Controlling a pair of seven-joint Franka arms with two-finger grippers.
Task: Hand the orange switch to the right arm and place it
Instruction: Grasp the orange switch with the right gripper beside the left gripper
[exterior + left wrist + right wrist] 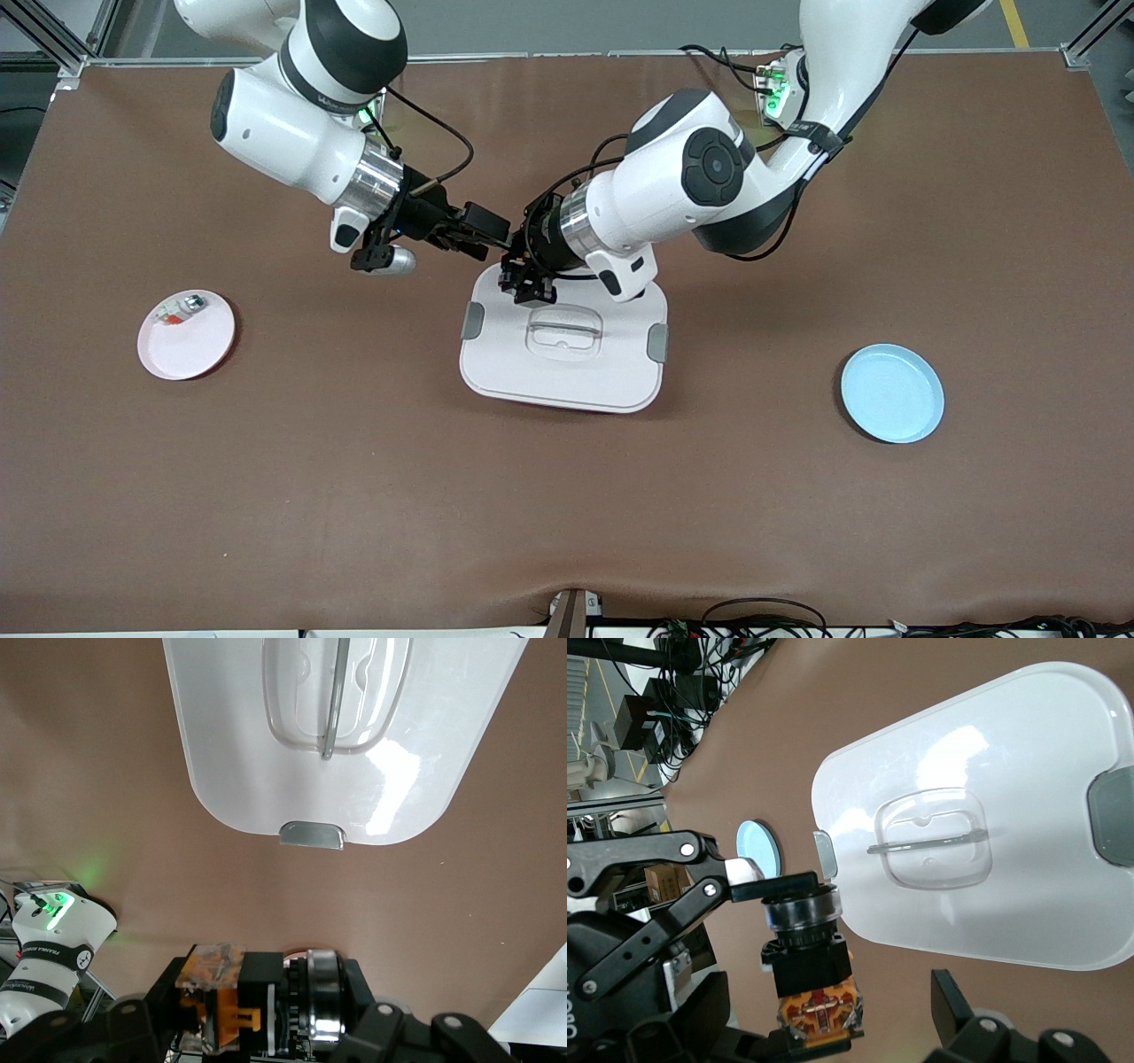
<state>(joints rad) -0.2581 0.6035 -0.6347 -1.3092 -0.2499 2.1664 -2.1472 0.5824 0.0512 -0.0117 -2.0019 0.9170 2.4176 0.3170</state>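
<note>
The orange switch point(257, 1003), a stubby black part with an orange end and a silver ring, is held in my left gripper point(262, 992), which is shut on it end to end. In the right wrist view the switch point(808, 964) sits between the fingers of my right gripper point(828, 1010), which are open on either side of it, apart from it. In the front view the left gripper point(521, 271) and right gripper point(483, 237) meet over the table at the white lid's edge nearest the arms' bases; the switch is hidden there.
A white lidded box point(567, 372) lies mid-table, also in the wrist views point(239, 753) point(1028, 904). A pink plate point(190, 346) holding a small white-and-silver part point(182, 309) is toward the right arm's end. A blue plate point(892, 393) is toward the left arm's end.
</note>
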